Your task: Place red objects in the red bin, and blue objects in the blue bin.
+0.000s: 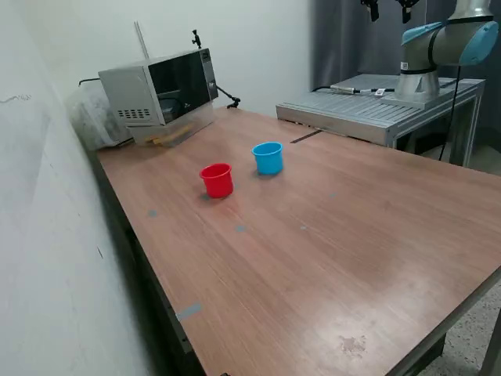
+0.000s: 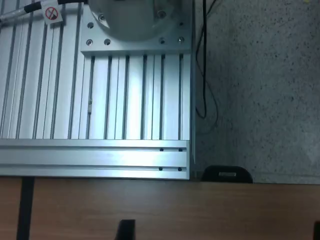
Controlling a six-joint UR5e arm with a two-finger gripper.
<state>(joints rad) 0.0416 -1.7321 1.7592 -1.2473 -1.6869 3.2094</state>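
While both cups (image 1: 217,179) (image 1: 268,157) show, the jaws sit mostly cropped

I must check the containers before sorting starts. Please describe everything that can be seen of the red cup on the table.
The red cup is a small round container, apparently plastic, tapering toward its base, with a slightly thicker rim. It stands upright on the wooden table, mouth open upward. From this angle nothing is seen inside it, though the bottom is partly hidden. Only the table touches it. The light blue cup stands apart from it, toward the exterior view's right and further back. The wrist view does not show it.
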